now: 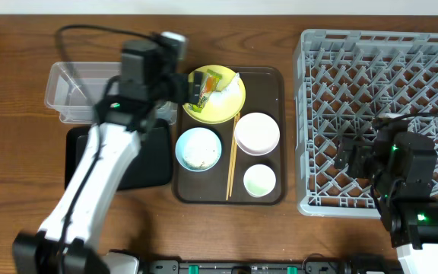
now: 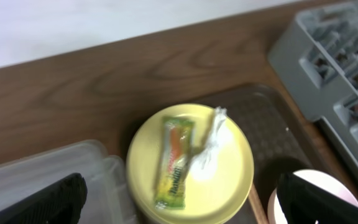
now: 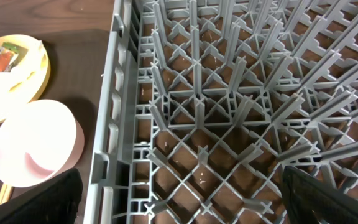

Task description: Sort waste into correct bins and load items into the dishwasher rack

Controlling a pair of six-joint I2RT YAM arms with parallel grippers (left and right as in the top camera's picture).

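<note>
- Two grippers are in view. The left gripper (image 1: 195, 93) hangs over the 9 o'clock edge of the yellow plate (image 1: 233, 105), its fingers spread wide and holding nothing.
- The right gripper (image 1: 352, 156) hovers above the 7 o'clock part of the grey rack (image 1: 379, 53), its fingers also apart and empty.
- The snack wrapper (image 2: 174, 162) and the paper scrap (image 2: 209, 149) lie on the plate, touching, with the wrapper at the scrap's 9 o'clock.
- The plate sits at 12 o'clock on the brown tray (image 1: 271, 84). The blue bowl (image 1: 198, 148) is at 8 o'clock, the pink bowl (image 1: 257, 133) at 3 and the green cup (image 1: 259, 180) at 5.
- The chopsticks (image 1: 232, 156) lie between the two bowls.
- The blue bowl holds white bits (rice, by the look of it).
- The clear tub (image 1: 74, 91) stands at the plate's 9 o'clock. The black tray (image 1: 147, 164) is at the tub's 5 o'clock, partly under the left arm.
- The rack stands at the brown tray's 3 o'clock.
</note>
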